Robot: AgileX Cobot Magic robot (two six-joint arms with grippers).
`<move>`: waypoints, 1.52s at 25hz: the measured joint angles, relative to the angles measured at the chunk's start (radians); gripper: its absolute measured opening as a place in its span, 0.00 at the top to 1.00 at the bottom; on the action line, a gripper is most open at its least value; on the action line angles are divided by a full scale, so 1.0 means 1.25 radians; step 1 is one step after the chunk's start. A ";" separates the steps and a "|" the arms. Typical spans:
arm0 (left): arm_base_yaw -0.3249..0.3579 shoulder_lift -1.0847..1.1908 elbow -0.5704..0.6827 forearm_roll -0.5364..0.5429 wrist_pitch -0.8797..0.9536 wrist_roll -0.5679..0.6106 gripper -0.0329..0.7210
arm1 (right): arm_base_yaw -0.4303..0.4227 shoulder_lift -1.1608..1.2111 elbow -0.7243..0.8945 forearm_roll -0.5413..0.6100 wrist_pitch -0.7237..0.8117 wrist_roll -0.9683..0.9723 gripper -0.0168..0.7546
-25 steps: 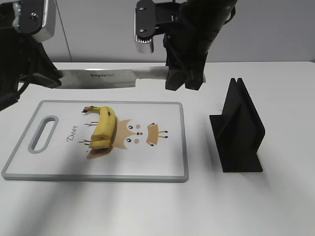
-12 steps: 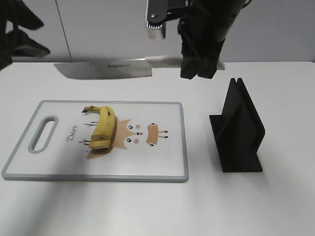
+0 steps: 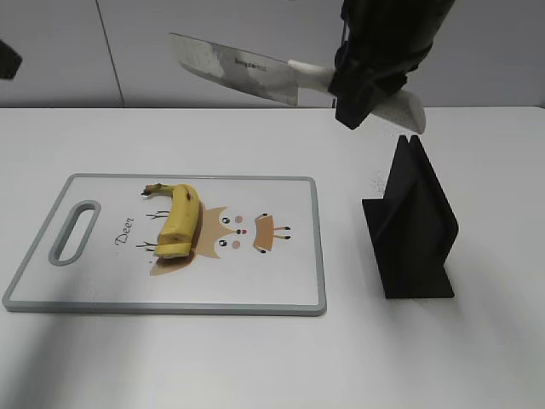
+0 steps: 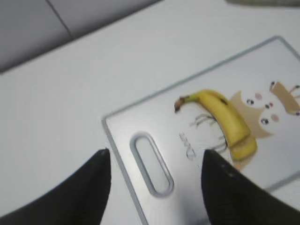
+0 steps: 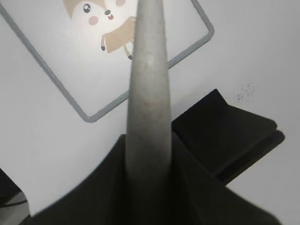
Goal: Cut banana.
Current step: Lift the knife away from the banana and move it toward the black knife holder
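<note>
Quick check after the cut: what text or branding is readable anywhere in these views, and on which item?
"Deer": script print on the cutting board, beside its handle slot, left of the banana.
Brand mark on the knife blade near the handle: too small to read.
Same board print in the left wrist view: blurred, unreadable.
Nothing else carries text.

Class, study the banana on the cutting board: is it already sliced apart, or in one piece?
Sliced apart. The banana lies cut on the cutting board; the knife is in the air in the right gripper.
</note>
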 joint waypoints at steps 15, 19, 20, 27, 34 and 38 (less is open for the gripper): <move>0.002 -0.146 0.105 0.268 0.294 -0.423 0.18 | -0.057 -0.117 0.071 0.018 0.005 0.367 0.76; 0.002 -0.229 0.176 0.257 0.292 -0.424 0.18 | -0.141 -0.160 0.145 0.037 0.005 0.374 0.76; 0.002 -0.247 0.192 0.257 0.295 -0.426 0.18 | -0.155 -0.174 0.167 0.037 0.004 0.375 0.76; 0.002 -0.398 0.305 0.254 0.295 -0.442 0.18 | -0.223 -0.240 0.312 0.052 0.005 0.390 0.76; 0.002 -0.605 0.420 0.255 0.295 -0.444 0.18 | -0.229 -0.240 0.380 0.060 -0.053 0.436 0.76; 0.002 -0.741 0.483 0.256 0.284 -0.444 0.18 | -0.229 -0.240 0.387 0.059 -0.069 0.450 0.76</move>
